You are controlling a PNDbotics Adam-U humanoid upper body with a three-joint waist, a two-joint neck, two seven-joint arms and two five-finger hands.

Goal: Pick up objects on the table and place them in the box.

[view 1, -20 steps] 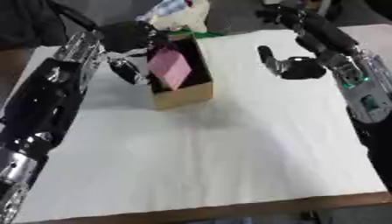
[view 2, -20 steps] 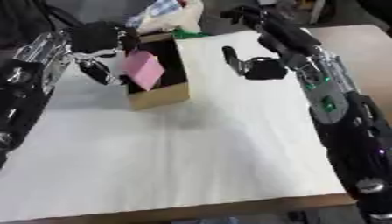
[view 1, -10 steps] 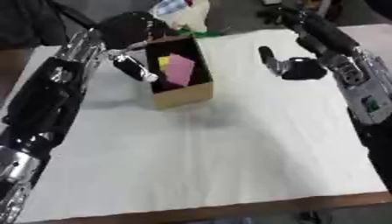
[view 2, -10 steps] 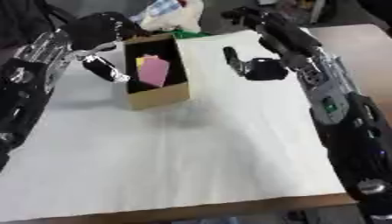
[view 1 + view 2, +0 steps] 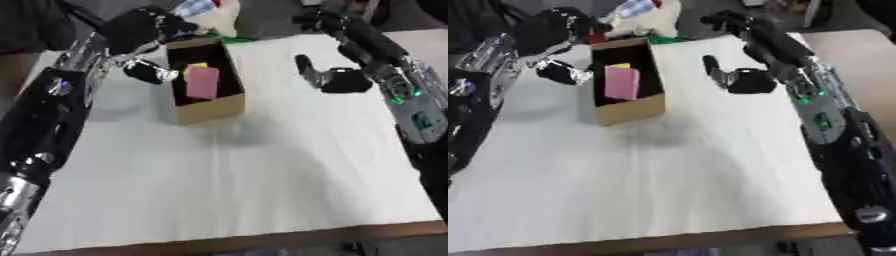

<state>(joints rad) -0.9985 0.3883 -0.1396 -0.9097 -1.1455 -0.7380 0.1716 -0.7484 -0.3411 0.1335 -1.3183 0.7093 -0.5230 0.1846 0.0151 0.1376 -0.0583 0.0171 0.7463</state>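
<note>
The cardboard box (image 5: 207, 80) is standing open on the white surface (image 5: 236, 175), toward the far left. A pink block (image 5: 203, 82) w/ a yellow piece (image 5: 196, 66) behind it is lying inside the box. The left hand (image 5: 144, 70) is hovering just beside the box's left wall, fingers relaxed and apart, holding nothing. The right hand (image 5: 337, 80) is hanging above the surface, well apart from the box on the right, fingers straight, also w/o anything in it.

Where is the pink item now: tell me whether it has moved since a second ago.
Yes. The pink item has dropped from the left hand into the box.
</note>
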